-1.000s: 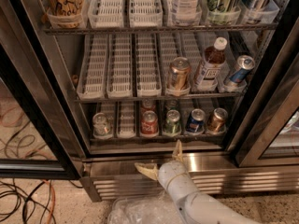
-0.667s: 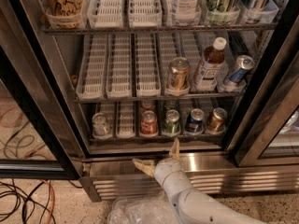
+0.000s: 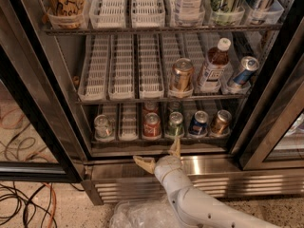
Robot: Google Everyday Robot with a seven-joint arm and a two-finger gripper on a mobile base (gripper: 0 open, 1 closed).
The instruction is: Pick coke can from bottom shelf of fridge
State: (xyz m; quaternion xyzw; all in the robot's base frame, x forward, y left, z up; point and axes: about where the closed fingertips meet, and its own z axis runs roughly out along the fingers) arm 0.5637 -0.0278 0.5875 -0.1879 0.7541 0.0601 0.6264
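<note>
One camera view is showing the pick at its approach stage: the coke can (image 3: 152, 125) is standing untouched in a middle lane of the bottom shelf (image 3: 128, 137) of the fridge (image 3: 213, 167), and nothing is being grasped yet. The gripper (image 3: 159, 156) is hovering just below the shelf's front lip, fingers spread apart and empty. Reaching in, closing and withdrawing are remaining. Room is looking tight: a green can (image 3: 175, 125) is standing just beside the target's right, an empty lane is lying on its left, and the rack above is limiting headroom.
</note>
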